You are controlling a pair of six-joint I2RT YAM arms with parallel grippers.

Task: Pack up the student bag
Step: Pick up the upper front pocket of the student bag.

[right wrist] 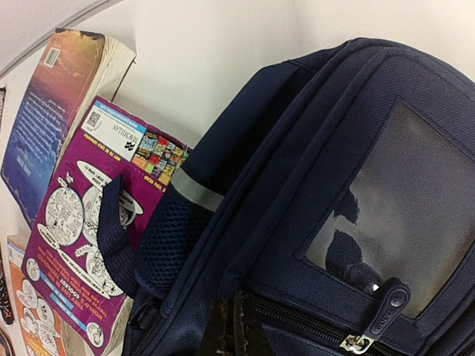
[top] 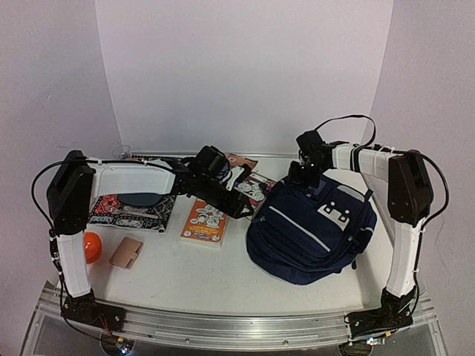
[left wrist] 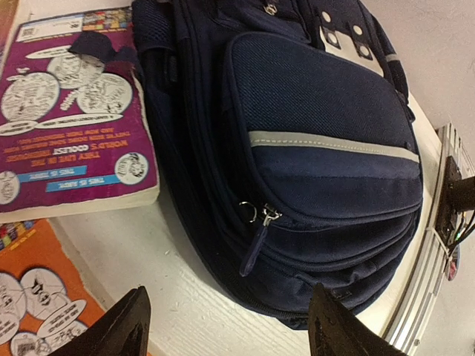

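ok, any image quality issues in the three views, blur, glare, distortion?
Top external: even soft light, faint shadow under the student bag, front rail bows slightly, so mild lens distortion. Left wrist: bag sharp, left pincer tips dark and soft. Right wrist: bag weave crisp, right pincer a dark blur at the bottom edge, white surface above the bag nearly blown out.

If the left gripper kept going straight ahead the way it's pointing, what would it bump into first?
Most likely the student bag. The left gripper, jaws open, faces its front pocket near the dangling zipper pull, with only table surface between. Depth is hard to judge.
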